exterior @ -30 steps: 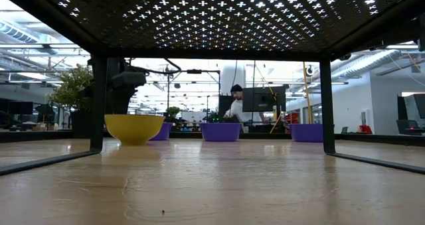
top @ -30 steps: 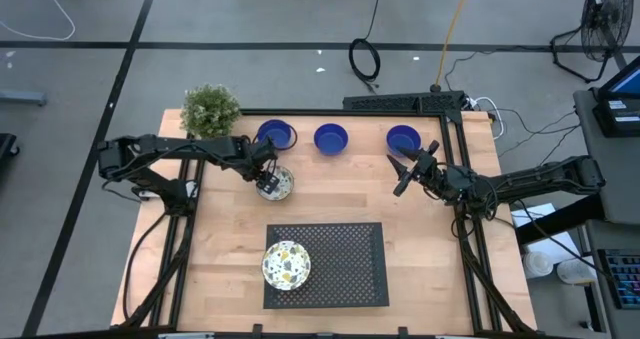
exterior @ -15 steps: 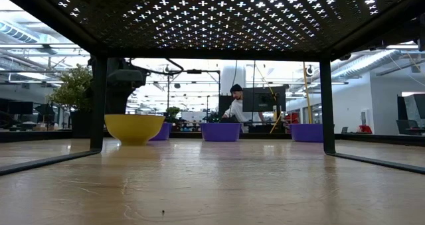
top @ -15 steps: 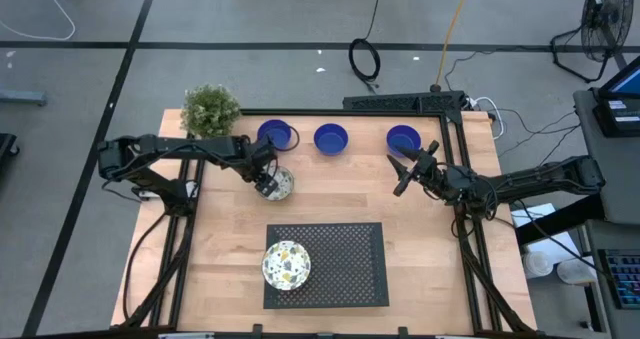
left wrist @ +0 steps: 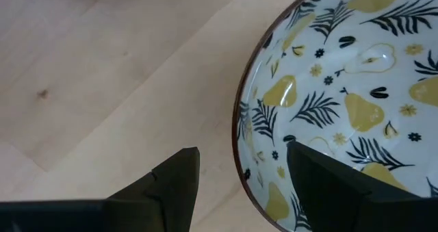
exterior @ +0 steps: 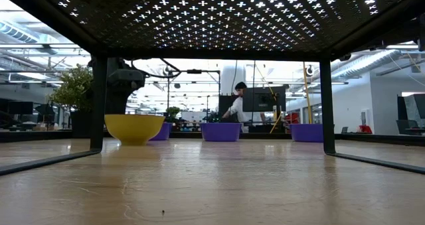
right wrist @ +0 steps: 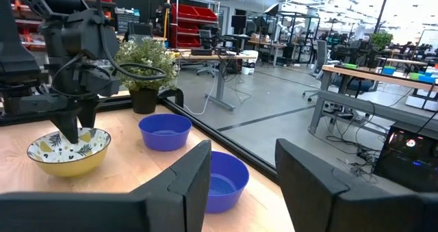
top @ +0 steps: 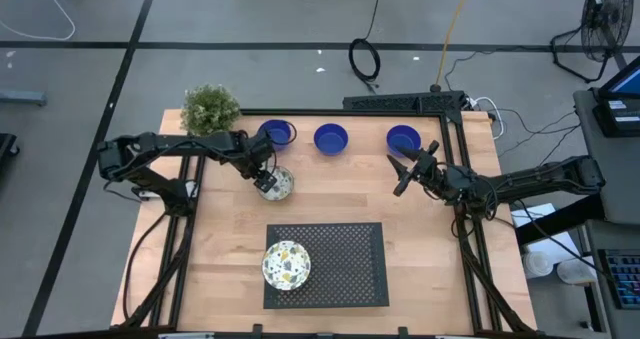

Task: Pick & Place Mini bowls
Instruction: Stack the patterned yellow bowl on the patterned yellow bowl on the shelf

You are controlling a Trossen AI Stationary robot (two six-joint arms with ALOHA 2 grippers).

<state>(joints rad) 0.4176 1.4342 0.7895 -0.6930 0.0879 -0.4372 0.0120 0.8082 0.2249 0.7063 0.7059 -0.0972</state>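
Three blue mini bowls stand in a row along the table's far edge. A white bowl with yellow and green speckles rests on its base on the wood in front of the left-most blue one. My left gripper is open at that bowl's left rim, one finger outside and one inside, without touching it. In the low view the bowl shows yellow outside. A second speckled bowl sits on the black rack. My right gripper waits open near the right blue bowl.
A black perforated rack stands on legs at the table's near middle. A potted plant occupies the far left corner. Bare wood lies between the two arms. A person is in the room beyond the table.
My left gripper has held still at the speckled bowl's rim and stays open. The bowl has kept its place.
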